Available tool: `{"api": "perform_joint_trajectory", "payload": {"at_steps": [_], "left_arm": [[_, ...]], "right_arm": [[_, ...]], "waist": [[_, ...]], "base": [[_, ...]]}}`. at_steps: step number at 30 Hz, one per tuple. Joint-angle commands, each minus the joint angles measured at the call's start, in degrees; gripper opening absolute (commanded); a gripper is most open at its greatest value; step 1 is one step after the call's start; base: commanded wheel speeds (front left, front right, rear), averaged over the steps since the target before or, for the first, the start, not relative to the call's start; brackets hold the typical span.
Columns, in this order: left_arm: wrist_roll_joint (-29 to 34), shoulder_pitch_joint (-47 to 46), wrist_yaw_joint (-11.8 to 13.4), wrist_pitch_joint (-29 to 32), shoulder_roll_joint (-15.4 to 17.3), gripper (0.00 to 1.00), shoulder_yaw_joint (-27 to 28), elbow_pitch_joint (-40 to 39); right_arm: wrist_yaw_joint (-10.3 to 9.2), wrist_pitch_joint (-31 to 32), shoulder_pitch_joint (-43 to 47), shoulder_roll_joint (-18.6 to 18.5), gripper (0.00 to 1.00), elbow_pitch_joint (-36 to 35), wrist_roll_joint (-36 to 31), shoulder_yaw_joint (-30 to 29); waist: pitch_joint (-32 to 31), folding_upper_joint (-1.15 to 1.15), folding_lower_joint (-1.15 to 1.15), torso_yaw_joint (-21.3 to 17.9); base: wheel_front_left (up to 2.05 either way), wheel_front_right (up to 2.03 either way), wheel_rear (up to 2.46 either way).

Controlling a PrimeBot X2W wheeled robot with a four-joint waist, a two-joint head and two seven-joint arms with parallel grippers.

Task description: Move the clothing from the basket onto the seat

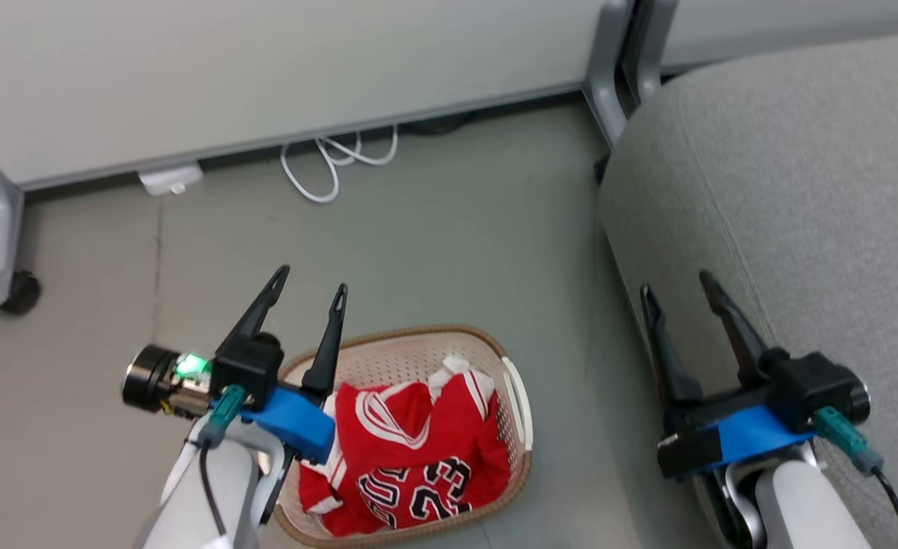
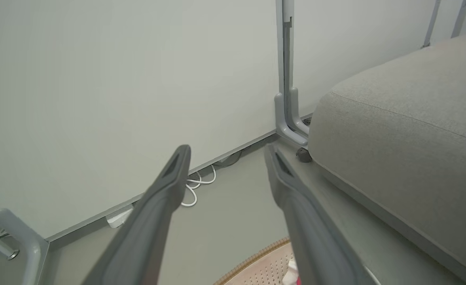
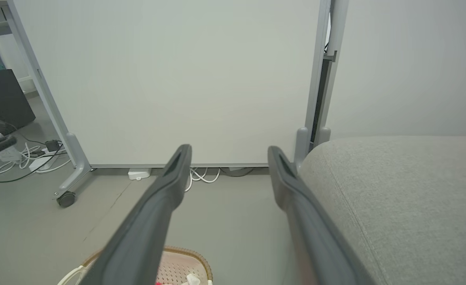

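both grippers are spread wide and empty. the left gripper point(image 1: 312, 278) hangs over the basket's point(image 1: 418, 333) left rim, and its blue mount hides part of the red clothing point(image 1: 418, 450) piled inside. the basket's near edge is just in view. the right gripper point(image 1: 675, 282) is by the grey seat's point(image 1: 800, 191) edge.

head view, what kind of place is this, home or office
Probably an office or lab corner staged as a living room: wheeled partition panels, a loose white cable on the floor, a grey seat with a basket beside it.
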Motion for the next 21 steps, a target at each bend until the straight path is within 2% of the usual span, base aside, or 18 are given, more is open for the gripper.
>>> {"api": "perform_joint_trajectory", "payload": {"at_steps": [1,10,12,21], "left_arm": [[0.26,-3.14,-0.29,-0.13,1.33,1.00,-2.35,1.84],[-3.82,-14.27,-0.33,-0.15,7.57,1.00,-18.76,14.26],[-5.62,-17.86,-0.33,-0.15,8.59,1.00,-24.86,18.73],[-10.78,-27.31,-0.34,1.95,9.66,1.00,-44.18,30.73]], "right_arm": [[0.00,-0.18,-2.39,-0.18,1.00,-0.78,-0.01,0.30],[0.00,-0.17,-9.15,-0.15,1.00,-3.20,1.61,1.80],[0.00,-0.17,-10.42,-0.17,1.00,-3.70,1.30,1.56],[0.00,-0.17,-14.16,-0.14,1.00,-5.44,2.45,2.18]], "waist": [[5.36,0.00,-0.01,-3.06],[15.38,0.00,-0.01,-8.05],[18.12,0.00,-0.01,-8.96],[26.13,0.00,-0.01,-10.76]], "base": [[0.00,0.00,0.00],[0.00,0.00,0.00],[0.00,0.00,0.00],[0.00,0.00,0.00]]}}
